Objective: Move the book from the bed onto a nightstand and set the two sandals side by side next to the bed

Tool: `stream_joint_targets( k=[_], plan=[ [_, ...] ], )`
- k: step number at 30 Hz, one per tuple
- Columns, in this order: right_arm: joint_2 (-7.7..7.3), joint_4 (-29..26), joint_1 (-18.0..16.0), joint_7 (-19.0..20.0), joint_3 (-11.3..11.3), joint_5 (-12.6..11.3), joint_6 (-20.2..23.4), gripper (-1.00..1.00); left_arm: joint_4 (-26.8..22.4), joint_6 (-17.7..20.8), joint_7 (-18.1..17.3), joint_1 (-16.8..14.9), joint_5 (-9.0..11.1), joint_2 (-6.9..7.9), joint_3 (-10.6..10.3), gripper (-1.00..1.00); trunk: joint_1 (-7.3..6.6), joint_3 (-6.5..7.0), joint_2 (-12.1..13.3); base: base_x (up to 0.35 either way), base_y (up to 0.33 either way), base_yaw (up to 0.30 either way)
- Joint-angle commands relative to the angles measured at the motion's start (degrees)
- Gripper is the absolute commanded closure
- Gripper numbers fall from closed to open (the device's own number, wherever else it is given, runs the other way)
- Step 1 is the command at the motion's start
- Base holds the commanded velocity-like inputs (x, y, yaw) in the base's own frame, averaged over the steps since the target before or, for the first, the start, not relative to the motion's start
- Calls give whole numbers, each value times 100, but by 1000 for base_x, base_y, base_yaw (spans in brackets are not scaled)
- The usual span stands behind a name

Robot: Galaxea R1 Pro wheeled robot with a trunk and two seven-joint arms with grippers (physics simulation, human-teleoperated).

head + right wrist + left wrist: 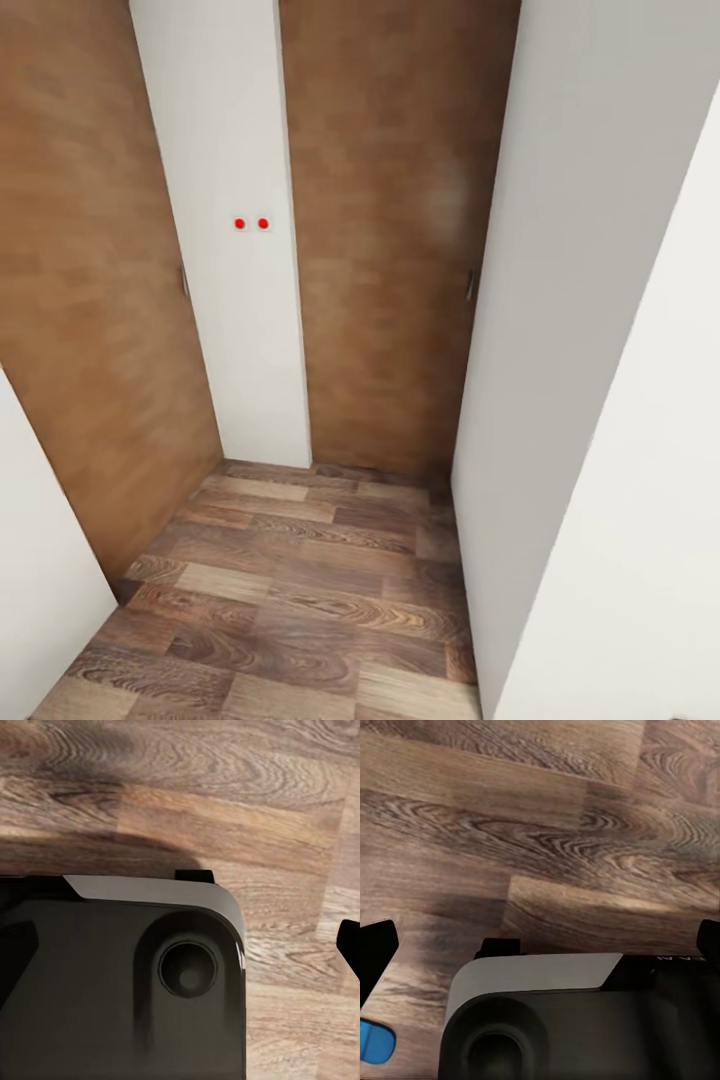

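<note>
We are in transit, facing two brown wooden doors (390,250) across wood-plank floor (290,600). The left pincer (540,945) hangs spread, a blue sandal (375,1042) just beside one fingertip; the right pincer's state we cannot tell. Next we must find the bed.

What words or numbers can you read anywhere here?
Only one bit of lettering shows: tiny pale marks on the dark robot base, too small and blurred to read.
The two red dots on the white wall between the doors carry no text.
</note>
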Motion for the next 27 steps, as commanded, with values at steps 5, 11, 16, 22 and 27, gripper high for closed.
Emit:
stream_joint_targets(
  k=[5,11,16,22,27],
  plan=[
    [-1,-1,-1,-12,12,-8,-13,-100,-8,-7,1,2,14,-2,4,-100,0,-4,-2,0,0,293],
    [2,-1,-1,-12,15,-7,-17,-100,-8,-7,0,2,13,-2,4,-100,0,-4,-2,0,0,293],
    [0,1,-1,-12,14,-6,-17,-100,-8,-7,0,2,15,-2,4,-100,0,-4,-2,0,0,293],
    [0,-1,-1,-12,12,-8,-17,-100,-8,-7,0,2,14,-2,4,-100,0,-4,-2,0,0,293],
    [0,-1,-1,-12,12,-6,-17,-100,-8,-7,1,2,14,-2,4,-100,0,-4,-2,0,0,293]
  ],
)
